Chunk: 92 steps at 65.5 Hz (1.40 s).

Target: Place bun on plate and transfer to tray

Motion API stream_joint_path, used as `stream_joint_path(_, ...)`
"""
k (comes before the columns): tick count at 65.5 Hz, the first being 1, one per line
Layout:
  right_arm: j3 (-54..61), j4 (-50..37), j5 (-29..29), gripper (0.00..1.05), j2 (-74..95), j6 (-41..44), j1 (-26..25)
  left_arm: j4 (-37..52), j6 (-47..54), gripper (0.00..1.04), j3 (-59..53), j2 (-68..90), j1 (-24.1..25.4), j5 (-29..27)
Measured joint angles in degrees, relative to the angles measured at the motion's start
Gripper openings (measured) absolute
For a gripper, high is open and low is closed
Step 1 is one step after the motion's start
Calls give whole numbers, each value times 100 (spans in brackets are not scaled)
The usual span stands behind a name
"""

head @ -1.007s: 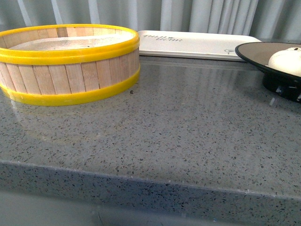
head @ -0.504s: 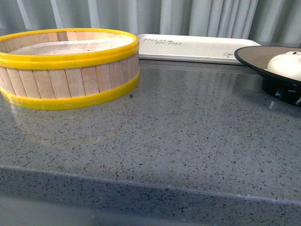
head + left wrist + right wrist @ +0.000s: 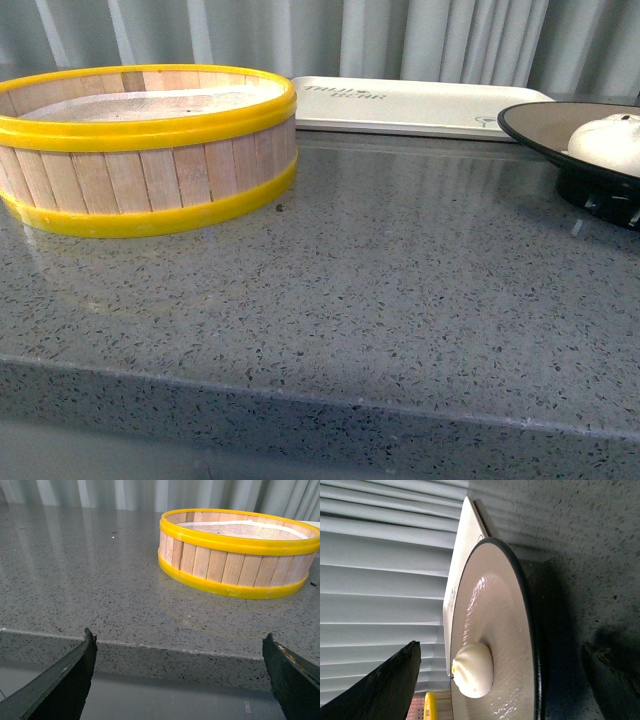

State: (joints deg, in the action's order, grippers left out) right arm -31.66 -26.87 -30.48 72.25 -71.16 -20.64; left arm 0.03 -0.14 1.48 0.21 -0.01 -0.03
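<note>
The white pleated bun (image 3: pixel 607 143) lies on the brownish plate (image 3: pixel 530 120) with the black rim, at the counter's far right. The off-white tray (image 3: pixel 420 105) lies flat at the back, just behind the plate. In the right wrist view the bun (image 3: pixel 472 670) rests on the plate (image 3: pixel 500 605), with the tray (image 3: pixel 462 555) behind it. My right gripper (image 3: pixel 500 680) is open, and its jaws stand either side of the plate's edge without touching it. My left gripper (image 3: pixel 180 680) is open and empty at the counter's front edge. Neither gripper shows in the front view.
A round wooden steamer basket (image 3: pixel 150 150) with yellow rims stands at the left of the grey speckled counter (image 3: pixel 400 280); it also shows in the left wrist view (image 3: pixel 235 565). Grey corrugated panels close off the back.
The whole front view has shifted slightly downward in the picture. The bun, plate, tray and basket keep their places relative to each other.
</note>
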Motion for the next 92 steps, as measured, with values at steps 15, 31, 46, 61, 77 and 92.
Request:
stream_joint_path(15,-330,-68,-140,80,457,-63,223,0,0,98,0,0,0,0)
stream_joint_path(31,-382,-79,-153,31,514,-59,258,0,0,98,0,0,0,2)
stream_joint_path(46,-334,-199,-238,3,468,22,234,0,0,98,0,0,0,0)
stream_joint_path(61,-262,-645,-243,3,424,-37,232,0,0,98,0,0,0,0)
stream_joint_path(77,-1161,-627,-184,3,970,-186,205,0,0,98,0,0,0,0)
stream_joint_path(92,-3005,-127,166,3,2260,-426,496,0,0,98,0,0,0,0)
